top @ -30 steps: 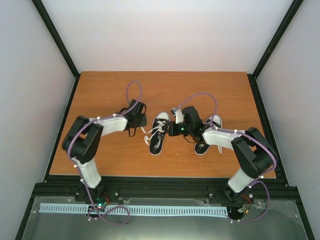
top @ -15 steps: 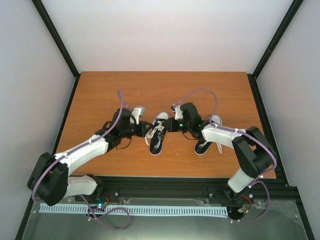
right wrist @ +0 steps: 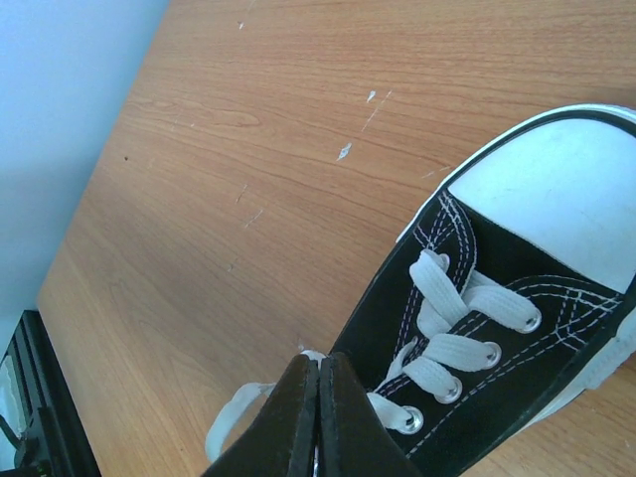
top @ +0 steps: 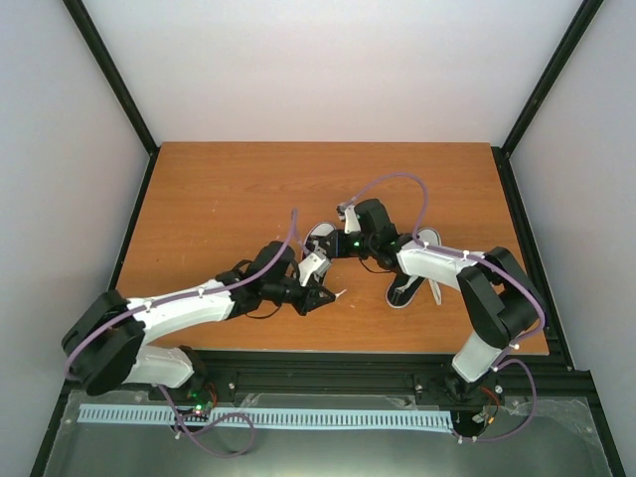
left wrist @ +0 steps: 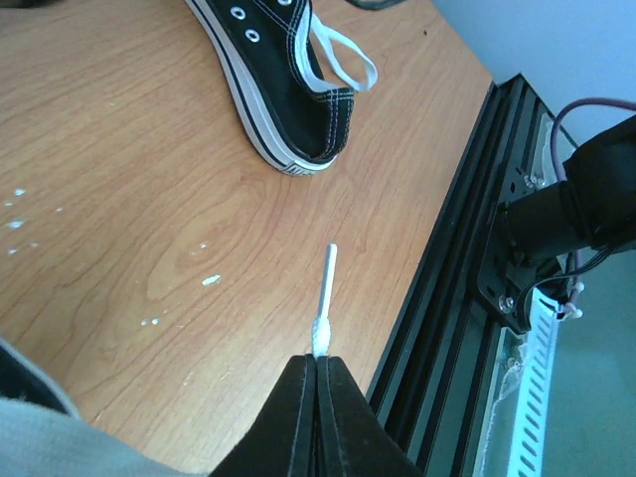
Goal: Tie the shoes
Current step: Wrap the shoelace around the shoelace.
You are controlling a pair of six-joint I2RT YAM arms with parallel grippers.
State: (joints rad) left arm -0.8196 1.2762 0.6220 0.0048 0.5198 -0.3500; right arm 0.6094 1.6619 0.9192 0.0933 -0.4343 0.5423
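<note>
- Left shoe (right wrist: 477, 248): lies on the table (top: 219, 199), mid-width, white toe cap toward the far edge and heel toward the arms. The eyelets are laced. No bow shows in any view.
- Right shoe (top: 402, 291): just to the right of the first and apart from it, partly under the right arm. One loose lace trails beside its heel, and it looks untied.
- Lace (left wrist: 327, 283): one end is drawn out past the left shoe's heel toward the near table edge, its stiff tip poking free. A slack loop lies by the right shoe's heel collar.
- Left gripper (left wrist: 316, 356): fingers pressed together, pinching the lace just behind its tip, raised over the table near the front rail.
- Right gripper (right wrist: 318, 363): fingers pressed together beside the left shoe's eyelets. It appears to pinch a second strand of lace, whose slack curls off to the side.
- Step in hand, as judged: carrying one end of the left shoe's lace across to the shoe's right side, before any bow.
- Next move, as judged: let go of the lace end with the left gripper, then grasp again. The left grip sits near the very tip, so little spare length guards against a slip.
</note>
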